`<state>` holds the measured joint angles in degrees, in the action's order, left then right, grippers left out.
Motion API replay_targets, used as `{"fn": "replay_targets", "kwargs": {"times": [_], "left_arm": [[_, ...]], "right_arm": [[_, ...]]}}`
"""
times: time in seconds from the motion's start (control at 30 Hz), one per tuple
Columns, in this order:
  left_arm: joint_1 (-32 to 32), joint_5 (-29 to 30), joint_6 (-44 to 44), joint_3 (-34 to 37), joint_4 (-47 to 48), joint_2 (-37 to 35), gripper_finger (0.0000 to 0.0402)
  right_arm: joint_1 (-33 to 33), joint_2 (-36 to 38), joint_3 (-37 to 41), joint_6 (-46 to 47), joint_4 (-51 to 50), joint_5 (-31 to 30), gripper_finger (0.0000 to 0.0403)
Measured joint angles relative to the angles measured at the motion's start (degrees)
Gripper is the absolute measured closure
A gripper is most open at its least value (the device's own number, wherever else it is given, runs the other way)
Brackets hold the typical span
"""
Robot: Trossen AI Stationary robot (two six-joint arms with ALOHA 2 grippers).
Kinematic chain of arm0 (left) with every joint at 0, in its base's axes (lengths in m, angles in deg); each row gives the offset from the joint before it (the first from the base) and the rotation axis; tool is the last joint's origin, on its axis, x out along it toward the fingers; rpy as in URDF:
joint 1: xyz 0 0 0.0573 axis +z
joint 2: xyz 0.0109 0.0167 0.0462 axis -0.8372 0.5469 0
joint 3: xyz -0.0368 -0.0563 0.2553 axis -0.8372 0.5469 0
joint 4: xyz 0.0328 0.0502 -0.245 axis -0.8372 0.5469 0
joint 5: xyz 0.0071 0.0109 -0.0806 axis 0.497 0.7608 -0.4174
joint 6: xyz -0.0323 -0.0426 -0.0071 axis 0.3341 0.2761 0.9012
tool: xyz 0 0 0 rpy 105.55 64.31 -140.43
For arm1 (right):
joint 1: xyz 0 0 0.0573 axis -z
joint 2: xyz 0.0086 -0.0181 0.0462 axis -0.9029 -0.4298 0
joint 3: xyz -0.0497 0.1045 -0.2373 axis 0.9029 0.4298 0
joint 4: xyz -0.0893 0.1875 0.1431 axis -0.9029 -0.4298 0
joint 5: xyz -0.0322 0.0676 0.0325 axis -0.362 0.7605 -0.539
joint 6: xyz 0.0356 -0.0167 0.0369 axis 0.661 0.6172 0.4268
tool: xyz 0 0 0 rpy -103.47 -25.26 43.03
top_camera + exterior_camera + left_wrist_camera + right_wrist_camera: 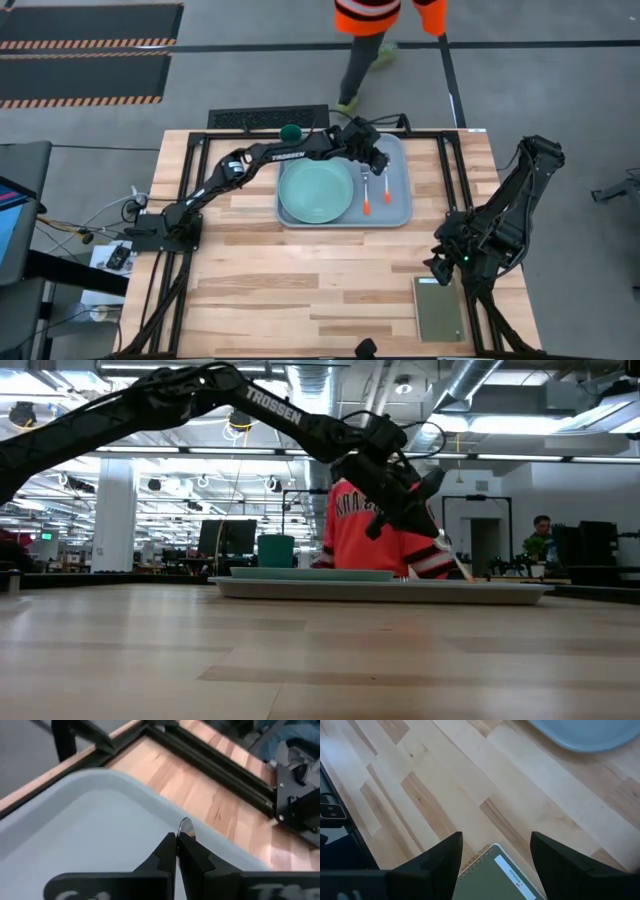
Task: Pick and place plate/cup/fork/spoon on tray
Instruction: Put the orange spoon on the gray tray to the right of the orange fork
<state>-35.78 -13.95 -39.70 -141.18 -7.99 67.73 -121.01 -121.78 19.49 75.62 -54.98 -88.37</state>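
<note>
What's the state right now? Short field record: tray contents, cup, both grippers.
tray: holds plate, cup, orange-handled fork
plate: on tray's left part
fork: right of plate
spoon: bowl showing past the fingertips
cup: on tray, at its back left corner
left gripper: over tray, shut on spoon
right gripper: open, over green notebook, waiting

Clearance around my left gripper (374, 165)

The tray's (401, 212) right half holds the fork (366, 196); the plate (317, 190) fills its left. Open table (300, 290) lies between tray and notebook (440, 308).
</note>
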Motion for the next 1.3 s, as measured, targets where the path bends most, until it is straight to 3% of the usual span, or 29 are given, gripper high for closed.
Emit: {"fn": "replay_targets", "kwargs": {"times": [0.6,1.3], "left_arm": [[1.71,-4.97,-3.63,0.08,2.95,1.60,0.0401],[0.66,-4.56,-4.68,-0.21,4.63,2.50,0.0401]], "right_arm": [[0.00,-0.02,0.00,0.15,-0.25,0.02,0.0143],[-0.02,-0.02,0.00,-0.33,-0.24,-1.03,0.0143]]}}
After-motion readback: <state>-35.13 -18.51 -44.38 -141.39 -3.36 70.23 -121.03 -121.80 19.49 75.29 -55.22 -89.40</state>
